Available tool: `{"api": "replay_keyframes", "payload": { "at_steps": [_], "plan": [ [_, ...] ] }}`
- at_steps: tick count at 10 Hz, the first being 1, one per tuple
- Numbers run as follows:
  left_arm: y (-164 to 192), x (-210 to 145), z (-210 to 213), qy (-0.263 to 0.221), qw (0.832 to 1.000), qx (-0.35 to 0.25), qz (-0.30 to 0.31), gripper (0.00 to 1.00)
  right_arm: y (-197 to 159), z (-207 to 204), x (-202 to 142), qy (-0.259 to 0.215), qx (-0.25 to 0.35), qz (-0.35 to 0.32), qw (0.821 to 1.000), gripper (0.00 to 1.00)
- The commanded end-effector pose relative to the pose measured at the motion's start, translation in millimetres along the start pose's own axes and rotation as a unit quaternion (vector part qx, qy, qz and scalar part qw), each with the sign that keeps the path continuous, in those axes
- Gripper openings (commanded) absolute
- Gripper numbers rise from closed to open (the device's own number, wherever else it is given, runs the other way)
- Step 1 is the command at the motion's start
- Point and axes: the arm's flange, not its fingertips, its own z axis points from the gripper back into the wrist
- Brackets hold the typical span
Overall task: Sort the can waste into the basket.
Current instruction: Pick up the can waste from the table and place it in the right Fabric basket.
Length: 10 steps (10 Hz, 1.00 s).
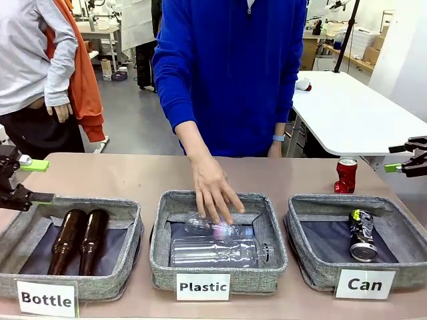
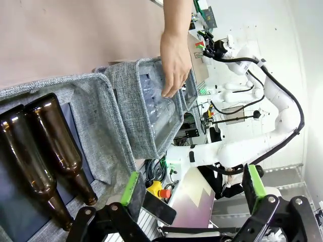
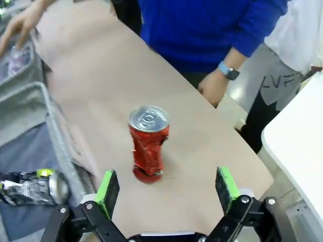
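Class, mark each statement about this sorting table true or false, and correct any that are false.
1. The red can stands upright on the table, outside the Can basket. True.
2. The Can basket is empty. False: the black can lies in it.
3. The person's hand reaches over the Plastic basket. True.
4. The right gripper is shut on the red can. False: its jaws stand open, apart from the can.
5. Two brown bottles lie in the Bottle basket. True.

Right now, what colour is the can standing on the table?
The can is red, silver-topped; clearest in the right wrist view.
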Motion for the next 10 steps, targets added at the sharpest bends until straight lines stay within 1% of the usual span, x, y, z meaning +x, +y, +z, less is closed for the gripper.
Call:
{"api": "replay_keyframes", "payload": {
  "at_steps": [1,2,5,8,10],
  "plan": [
    [-5,-1,1,0.003,1.0,-0.002,0.005,1.0,-2,-8,-6,0.029,-0.017,0.029,0.999,1.0],
    [-5,-1,1,0.003,1.0,-0.002,0.005,1.0,-1,-15,-6,0.03,-0.02,0.031,0.999,1.0],
    [-5,-1,1,0.003,1.0,-0.002,0.005,1.0,-4,-39,-11,0.059,0.027,0.003,0.998,1.0],
    [-5,-1,1,0.003,1.0,-0.002,0.005,1.0,-1,-59,-13,0.08,0.063,0.001,0.995,1.0],
    [-5,-1,1,0.003,1.0,-0.002,0.005,1.0,1,-75,-15,0.078,0.076,-0.01,0.994,1.0]
  ]
}}
